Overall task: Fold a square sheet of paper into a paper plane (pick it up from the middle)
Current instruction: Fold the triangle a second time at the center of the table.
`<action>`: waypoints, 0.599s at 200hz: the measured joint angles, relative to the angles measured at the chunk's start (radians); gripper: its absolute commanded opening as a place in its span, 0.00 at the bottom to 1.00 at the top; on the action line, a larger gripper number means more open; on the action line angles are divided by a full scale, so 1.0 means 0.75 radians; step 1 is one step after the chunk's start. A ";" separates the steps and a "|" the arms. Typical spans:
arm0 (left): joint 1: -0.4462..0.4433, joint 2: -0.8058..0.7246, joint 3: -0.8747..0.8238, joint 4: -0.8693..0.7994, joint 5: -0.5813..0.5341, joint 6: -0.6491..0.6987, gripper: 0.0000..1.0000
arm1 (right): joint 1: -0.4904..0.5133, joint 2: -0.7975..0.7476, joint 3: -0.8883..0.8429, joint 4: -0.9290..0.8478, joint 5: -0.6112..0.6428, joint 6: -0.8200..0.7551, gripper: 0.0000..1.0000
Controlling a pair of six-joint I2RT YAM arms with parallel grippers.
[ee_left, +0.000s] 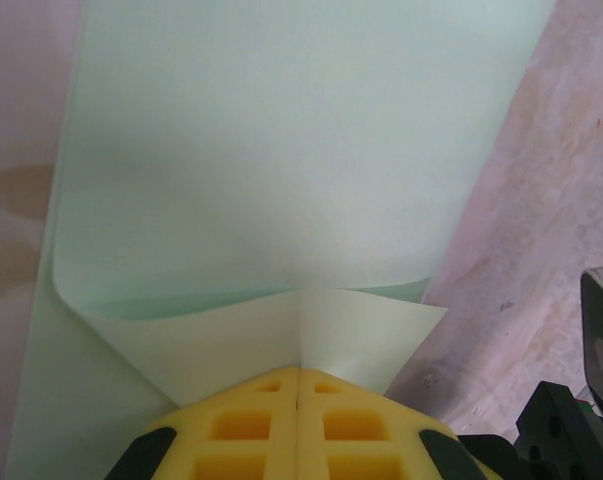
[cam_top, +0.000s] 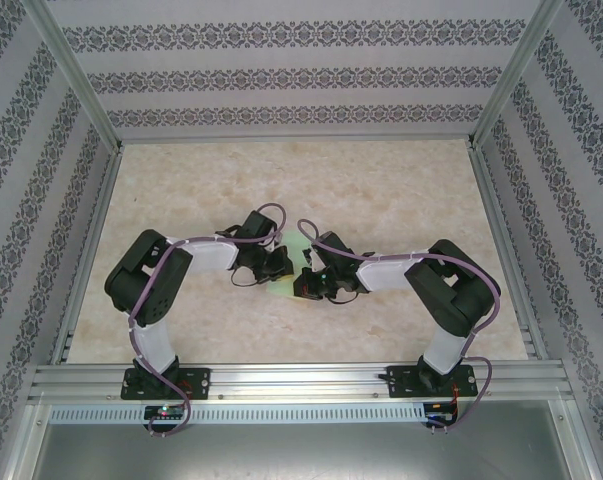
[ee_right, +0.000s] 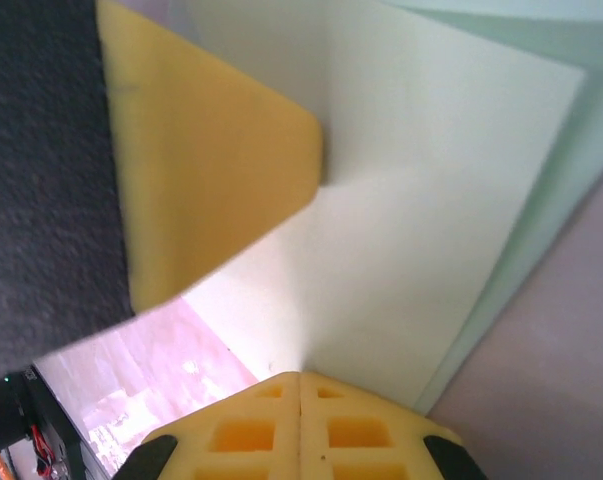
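The left claw (ee_left: 298, 374) is fully closed. Its two yellow fingers (ee_left: 241, 430) press flat together, and an edge of the sheet (ee_left: 281, 150) is pinched in the seam between them. From this grip a pale flap of the sheet rises and bends over, and the larger green part spreads away behind it. The fold at the left side is soft and rounded, not a sharp crease.

The right claw (ee_right: 299, 380) is closed in the same way, with its fingers (ee_right: 361, 435) meeting on the sheet. A faint crease in the paper runs up from the seam. Near the upper left of the right wrist view, one yellow finger (ee_right: 206, 180) of the left claw lies against the sheet, with a dark part of that arm beside it.

From above, both claws meet near the middle of the table (cam_top: 401, 190), very close to one another. The sheet sits between and under them, partly hidden by the wrists. The table is pale with a marble pattern, and walls (cam_top: 281, 70) with a dark floral print stand around it.
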 measured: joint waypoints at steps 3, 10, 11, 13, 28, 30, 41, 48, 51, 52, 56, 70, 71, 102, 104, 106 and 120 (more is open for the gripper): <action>0.006 0.000 0.000 0.000 0.000 0.000 0.03 | -0.001 0.000 0.000 0.000 0.000 -0.001 0.00; 0.019 0.000 0.000 0.001 0.000 0.005 0.04 | -0.003 0.000 0.000 -0.001 0.001 -0.004 0.00; 0.022 0.000 0.000 0.001 0.000 0.006 0.03 | -0.004 0.000 0.000 0.000 0.001 -0.005 0.00; 0.027 0.000 0.000 0.001 0.001 0.006 0.04 | -0.003 0.000 0.000 0.000 0.001 -0.007 0.00; 0.054 0.001 0.000 0.001 0.000 0.017 0.04 | -0.007 0.000 0.000 0.000 0.001 -0.017 0.00; 0.058 0.001 0.000 0.001 0.001 0.019 0.04 | -0.007 0.000 0.000 0.000 0.001 -0.017 0.00; 0.075 0.002 0.001 0.001 0.005 0.026 0.04 | -0.010 0.000 0.000 0.000 0.001 -0.023 0.00; 0.083 0.003 0.001 0.001 0.010 0.031 0.04 | -0.010 0.000 0.000 -0.001 0.001 -0.027 0.00; 0.085 0.005 0.001 0.001 0.012 0.032 0.04 | -0.010 0.000 0.001 -0.001 0.001 -0.029 0.00; 0.086 0.005 0.002 0.001 0.013 0.033 0.04 | -0.010 0.000 0.001 -0.001 0.002 -0.030 0.00; 0.090 0.006 0.002 0.001 0.017 0.036 0.04 | -0.010 0.000 0.001 -0.001 0.003 -0.031 0.00; 0.097 0.009 0.004 0.001 0.025 0.046 0.04 | -0.010 0.000 0.001 -0.001 0.004 -0.034 0.00; 0.098 0.009 0.005 0.001 0.025 0.046 0.04 | -0.010 0.000 0.001 -0.001 0.004 -0.034 0.00; 0.139 0.011 0.005 0.003 0.030 0.068 0.04 | -0.018 0.006 0.005 -0.002 -0.006 -0.054 0.00; 0.142 0.011 0.005 0.003 0.030 0.069 0.04 | -0.018 0.007 0.006 -0.002 -0.006 -0.056 0.00; 0.147 0.011 0.005 0.004 0.030 0.070 0.04 | -0.018 0.007 0.006 -0.002 -0.006 -0.057 0.00; 0.169 0.012 0.004 0.013 0.028 0.076 0.05 | -0.025 0.008 0.008 -0.006 -0.009 -0.064 0.00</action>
